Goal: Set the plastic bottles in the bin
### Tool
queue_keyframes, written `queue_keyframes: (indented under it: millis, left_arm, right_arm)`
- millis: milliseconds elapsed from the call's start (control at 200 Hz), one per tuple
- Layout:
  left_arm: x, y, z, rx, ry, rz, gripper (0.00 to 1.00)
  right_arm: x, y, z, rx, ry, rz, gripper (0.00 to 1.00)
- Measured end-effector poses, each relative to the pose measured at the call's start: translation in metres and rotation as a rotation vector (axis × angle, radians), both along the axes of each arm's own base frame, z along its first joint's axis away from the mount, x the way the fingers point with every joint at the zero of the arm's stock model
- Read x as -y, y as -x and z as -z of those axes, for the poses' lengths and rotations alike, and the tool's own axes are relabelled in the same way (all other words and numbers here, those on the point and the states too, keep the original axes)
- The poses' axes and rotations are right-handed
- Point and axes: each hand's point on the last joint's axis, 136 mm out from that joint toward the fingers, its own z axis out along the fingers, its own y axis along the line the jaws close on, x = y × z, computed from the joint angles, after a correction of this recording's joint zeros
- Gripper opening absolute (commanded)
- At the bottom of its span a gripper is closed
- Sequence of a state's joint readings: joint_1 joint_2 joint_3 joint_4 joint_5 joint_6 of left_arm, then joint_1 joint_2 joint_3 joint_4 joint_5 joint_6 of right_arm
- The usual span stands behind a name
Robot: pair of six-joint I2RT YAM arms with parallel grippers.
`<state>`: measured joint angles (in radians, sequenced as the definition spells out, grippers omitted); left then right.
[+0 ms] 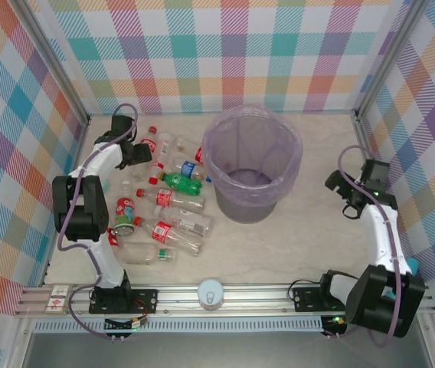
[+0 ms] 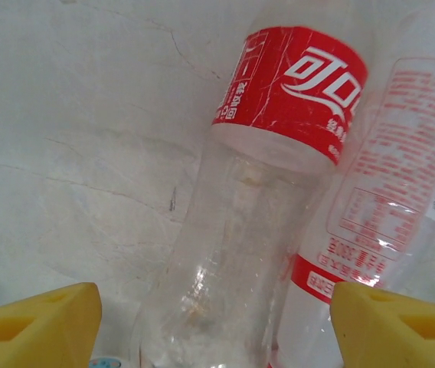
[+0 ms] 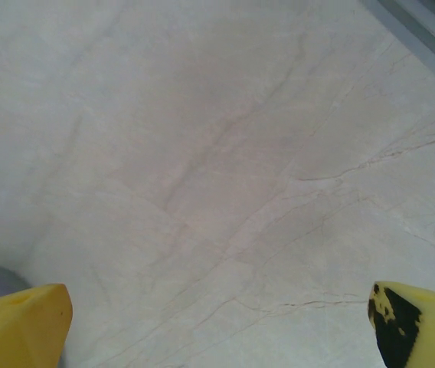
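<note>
Left gripper (image 2: 214,326): yellow fingers spread wide, clamped on nothing. It hangs low over a clear bottle with a red label (image 2: 240,222) lying on the bench (image 2: 72,123), and the bottle's body runs between the two fingers. I can make out no finger contact. A second bottle with a white printed label (image 2: 390,207) lies against the first along one side, close to one finger.

Overhead, the left gripper (image 1: 142,155) sits at the far end of the bottle cluster, left of the bin (image 1: 242,205). The plastic bottles (image 1: 168,207) all lie on the bench left of the bin. The green bottle (image 1: 178,182), the blue-labelled bottle (image 1: 191,169) and a red-labelled one are nearest its wall, the other red-labelled ones further left. The lavender bag's floor looks bare.

Right gripper (image 1: 338,186): right of the bin, well apart from every bottle. The wrist view (image 3: 217,330) has its fingers apart over bare bench, holding nothing.

Step, as I judge it: approach for a first pick, grasp not yet made. Next move calls for:
- a short descent
- closing across the bottle's body without catching the neighbour
- a moderate squeeze, since thin plastic likely buckles or slips
- a lift clear of the bin's rim, then release over the opening
</note>
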<state>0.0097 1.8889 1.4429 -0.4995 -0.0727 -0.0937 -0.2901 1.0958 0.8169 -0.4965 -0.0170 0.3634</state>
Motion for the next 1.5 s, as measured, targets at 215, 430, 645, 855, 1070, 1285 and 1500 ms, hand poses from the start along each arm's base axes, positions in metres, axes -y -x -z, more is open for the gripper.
queue_keyframes:
  millis: [215, 430, 645, 855, 1070, 1285, 1500]
  left_arm:
    - [0.005, -0.011, 0.015, -0.044, 0.004, 0.052, 0.75]
    - [0.006, -0.008, 0.037, -0.102, 0.005, 0.075, 0.69]
    - [0.009, -0.007, 0.058, -0.145, 0.022, 0.078, 0.59]
    - [0.011, -0.011, 0.058, -0.133, 0.033, 0.081, 0.47]
    - [0.011, -0.015, 0.034, -0.073, 0.030, 0.078, 0.43]
    - [0.018, -0.001, -0.104, 0.224, 0.043, 0.060, 0.42]
    - [0.116, 0.080, -0.256, 0.599, 0.165, 0.255, 0.40]
  right_arm:
    - [-0.027, -0.009, -0.067, 0.164, -0.116, -0.107, 0.99]
    - [-0.058, -0.004, -0.111, 0.246, -0.223, -0.241, 0.99]
    - [-0.078, 0.014, -0.145, 0.311, -0.257, -0.319, 0.99]
    - [-0.089, 0.023, -0.161, 0.338, -0.278, -0.363, 0.99]
    - [-0.094, 0.027, -0.195, 0.407, -0.255, -0.408, 0.99]
    - [-0.112, 0.025, -0.245, 0.519, -0.252, -0.523, 0.99]
    - [-0.191, 0.011, -0.285, 0.548, -0.298, -0.798, 0.98]
